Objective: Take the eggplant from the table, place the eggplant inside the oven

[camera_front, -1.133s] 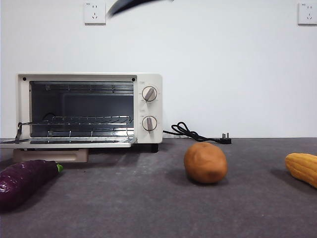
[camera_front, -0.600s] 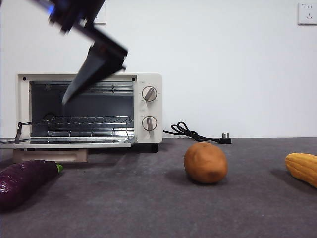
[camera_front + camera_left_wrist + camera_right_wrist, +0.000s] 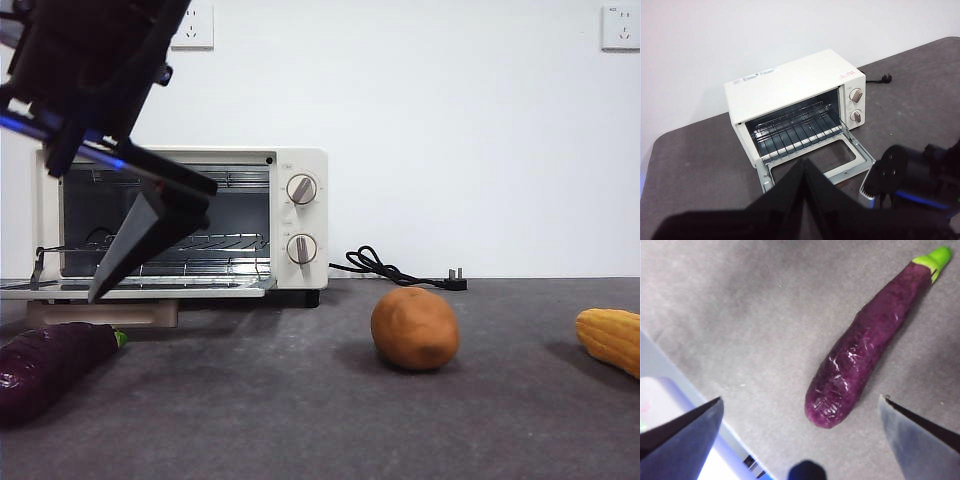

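We see the eggplant [image 3: 865,342] lying flat on the surface [image 3: 300,400], in front of the open oven [image 3: 180,220] and below our right gripper [image 3: 800,440], whose jaws are spread wide above it. We judge it firm, light and glossy, so slippery; take it across the thick middle. The left gripper [image 3: 805,172] waits pressed together

Right pincer [image 3: 95,292] hangs before open oven [image 3: 300,160], above eggplant [image 3: 50,365] at 8 o'clock on surface [image 3: 300,420]. Potato [image 3: 415,328] center, corn [image 3: 610,340] 3 o'clock.
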You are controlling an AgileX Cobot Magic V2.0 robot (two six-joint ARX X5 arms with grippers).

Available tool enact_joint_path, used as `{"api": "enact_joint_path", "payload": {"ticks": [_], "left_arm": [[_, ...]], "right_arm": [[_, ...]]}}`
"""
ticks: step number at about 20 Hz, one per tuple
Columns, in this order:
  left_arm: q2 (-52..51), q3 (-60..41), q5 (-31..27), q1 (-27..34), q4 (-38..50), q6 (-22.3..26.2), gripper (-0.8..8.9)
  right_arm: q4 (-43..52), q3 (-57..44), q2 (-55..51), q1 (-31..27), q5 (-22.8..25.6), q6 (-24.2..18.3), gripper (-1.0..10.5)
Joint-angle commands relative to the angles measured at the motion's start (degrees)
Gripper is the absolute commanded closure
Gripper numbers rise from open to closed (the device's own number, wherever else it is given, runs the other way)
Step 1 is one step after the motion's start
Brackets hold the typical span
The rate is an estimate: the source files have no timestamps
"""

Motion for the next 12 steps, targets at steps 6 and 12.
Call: {"api": "enact_joint_path", "payload": {"ticks": [6, 12], "left_arm": [[-0.2, -0.4, 0.1, -0.4, -0.3, 0.6, 8.19], [-0.2, -0.4, 0.1, -1.0, -0.6, 0.6, 8.19]], "right_arm": [[1.4, 0.1, 4.7, 0.6, 2.5, 1.9, 3.5], [1.6, 0.1, 5.9, 0.6, 3.9, 2.4, 3.5]]}}
